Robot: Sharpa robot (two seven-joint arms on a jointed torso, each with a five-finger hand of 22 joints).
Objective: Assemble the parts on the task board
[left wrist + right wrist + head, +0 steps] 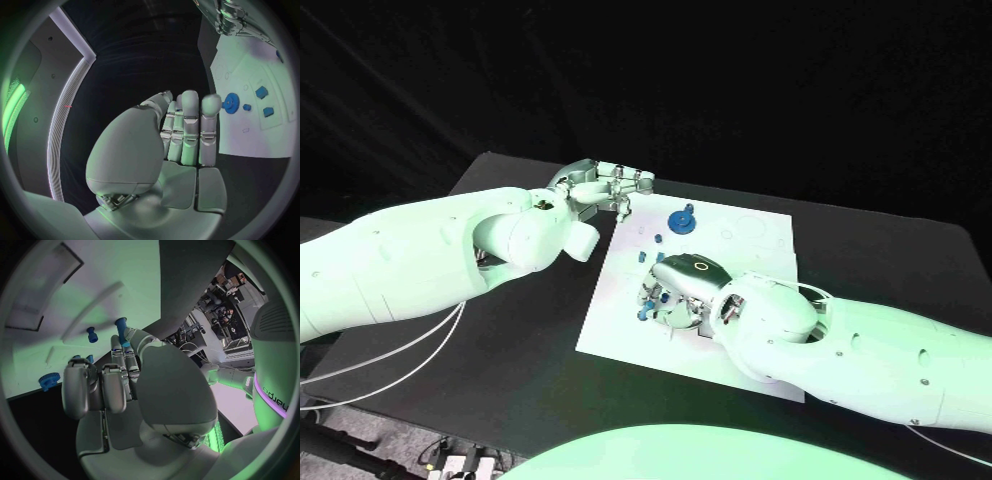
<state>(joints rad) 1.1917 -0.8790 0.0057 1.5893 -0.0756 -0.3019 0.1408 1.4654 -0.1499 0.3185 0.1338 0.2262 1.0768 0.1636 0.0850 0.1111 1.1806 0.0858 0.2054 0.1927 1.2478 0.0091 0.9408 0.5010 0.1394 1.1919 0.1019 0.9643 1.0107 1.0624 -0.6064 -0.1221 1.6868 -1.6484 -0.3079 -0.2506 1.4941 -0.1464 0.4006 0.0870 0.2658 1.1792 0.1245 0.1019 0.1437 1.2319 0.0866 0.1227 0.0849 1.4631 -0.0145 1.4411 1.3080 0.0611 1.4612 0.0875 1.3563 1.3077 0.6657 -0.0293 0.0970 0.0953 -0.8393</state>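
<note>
Black table (516,400): right hand (678,295) hides parts (grip unclear).

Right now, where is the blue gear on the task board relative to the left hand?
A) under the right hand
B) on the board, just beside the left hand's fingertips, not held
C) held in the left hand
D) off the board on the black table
B: the blue gear stands on the white task board, apart from the left hand, which hovers over the board's edge with straight fingers, holding nothing.
</note>
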